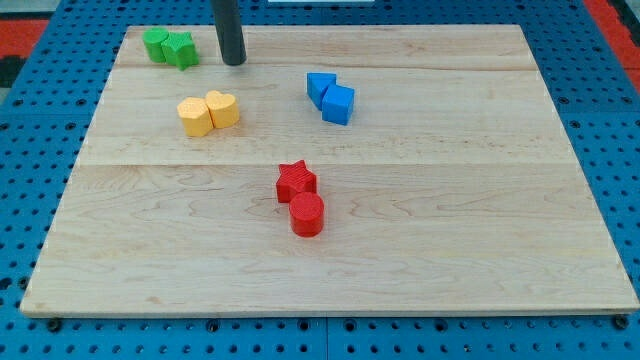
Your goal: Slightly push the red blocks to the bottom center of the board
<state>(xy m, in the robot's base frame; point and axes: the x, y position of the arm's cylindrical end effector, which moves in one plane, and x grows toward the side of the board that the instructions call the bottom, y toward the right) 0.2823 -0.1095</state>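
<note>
A red star block (296, 181) and a red cylinder block (307, 214) sit touching each other near the middle of the wooden board (450, 250), the cylinder just below the star. My tip (234, 62) is near the view's top left, well above and left of the red blocks. It stands just right of the green blocks and above the yellow ones, touching none.
Two green blocks (169, 47) sit at the top left corner. Two yellow blocks (209, 113) lie below my tip. Two blue blocks (331, 97) lie right of centre near the top. A blue pegboard (600, 120) surrounds the board.
</note>
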